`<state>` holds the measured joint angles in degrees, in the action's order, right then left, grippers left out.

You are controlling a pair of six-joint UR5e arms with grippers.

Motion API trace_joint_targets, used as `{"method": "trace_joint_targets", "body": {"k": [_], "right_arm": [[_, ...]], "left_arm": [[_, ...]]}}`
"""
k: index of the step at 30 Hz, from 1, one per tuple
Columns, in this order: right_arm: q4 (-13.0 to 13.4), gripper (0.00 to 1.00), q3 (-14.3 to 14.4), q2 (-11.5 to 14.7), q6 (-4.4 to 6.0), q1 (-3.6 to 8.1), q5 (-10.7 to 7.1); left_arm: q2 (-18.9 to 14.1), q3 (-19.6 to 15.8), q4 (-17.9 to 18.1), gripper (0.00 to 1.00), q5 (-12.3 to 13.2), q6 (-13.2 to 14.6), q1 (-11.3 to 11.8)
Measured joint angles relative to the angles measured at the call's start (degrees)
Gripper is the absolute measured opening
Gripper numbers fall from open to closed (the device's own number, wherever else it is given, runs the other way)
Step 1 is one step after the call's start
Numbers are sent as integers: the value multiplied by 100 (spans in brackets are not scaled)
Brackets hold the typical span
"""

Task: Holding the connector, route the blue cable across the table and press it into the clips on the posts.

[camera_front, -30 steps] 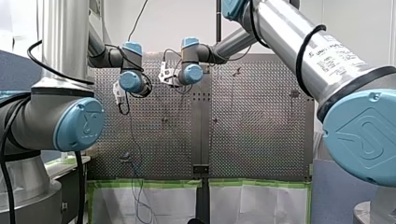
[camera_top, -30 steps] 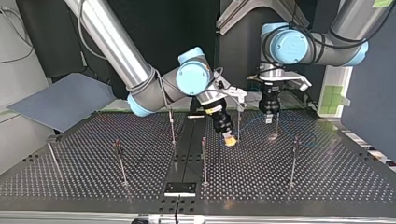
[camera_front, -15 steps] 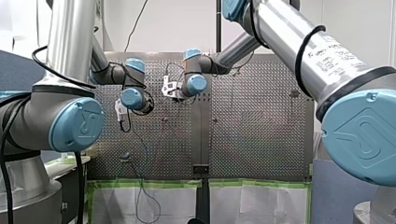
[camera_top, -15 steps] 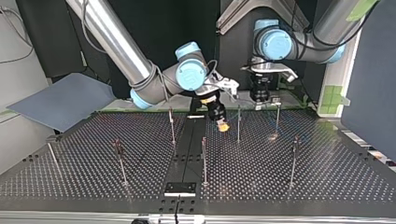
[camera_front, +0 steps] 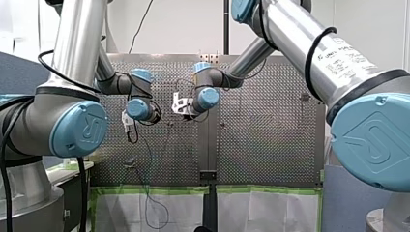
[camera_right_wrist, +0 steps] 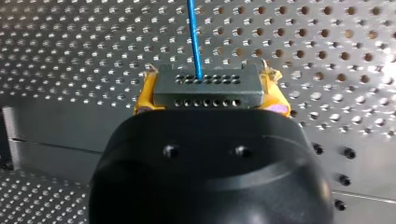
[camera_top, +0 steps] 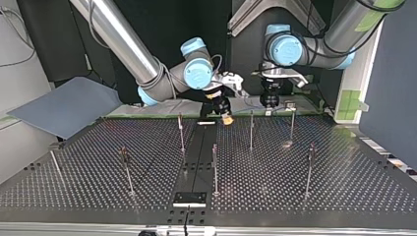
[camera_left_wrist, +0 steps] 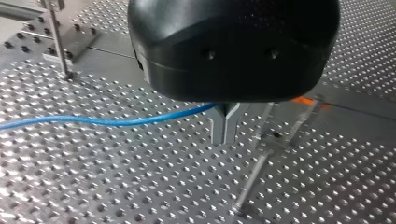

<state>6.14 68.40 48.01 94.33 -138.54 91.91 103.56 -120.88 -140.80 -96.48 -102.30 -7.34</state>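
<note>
Two grippers: both hang at the far edge of the table [camera_top: 98, 196] in the top view, near each other, behind the posts [camera_top: 292, 125].
Right gripper [camera_top: 227, 119]: more to that view's left; its yellow pads [camera_right_wrist: 144, 93] are closed on the connector [camera_right_wrist: 208, 86], a grey block gripped at its two short ends.
Blue cable [camera_right_wrist: 194, 37]: leaves the middle of the connector straight ahead, away from the right gripper; its long axis then runs sideways toward the left gripper [camera_left_wrist: 224, 135].
Middle post [camera_top: 251, 129]: stands between the two grippers, a little nearer to the camera; I judge it the closest one for the next pressing.
Left gripper: more to the right; its metal fingers [camera_left_wrist: 219, 126] are pressed together, and the blue cable meets them near their root, so it seems pinched there.
Clips: small, but one can be seen on a post beside the left gripper's fingers.
</note>
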Motion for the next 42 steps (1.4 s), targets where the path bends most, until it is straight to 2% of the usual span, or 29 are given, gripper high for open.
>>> {"method": "trace_joint_targets", "body": {"k": [6, 17, 22, 27, 35, 42], "right_arm": [[69, 0, 63, -30, 24, 35, -21], [303, 0, 58, -160, 79, 161, -123], [373, 0, 56, -163, 105, 192, -196], [387, 0, 57, -163, 112, 203, -229], [384, 0, 63, -163, 137, 185, -232], [394, 0, 64, -172, 160, 225, -230]], "left_arm": [[303, 3, 221, 0, 19, -140, -2], [470, 35, 480, 0, 164, -351, 28], [712, 124, 715, 0, 207, -430, 42], [916, 180, 765, 0, 215, -479, 25], [957, 187, 808, 0, 189, -483, 31], [960, 278, 987, 0, 244, -507, 87]]}}
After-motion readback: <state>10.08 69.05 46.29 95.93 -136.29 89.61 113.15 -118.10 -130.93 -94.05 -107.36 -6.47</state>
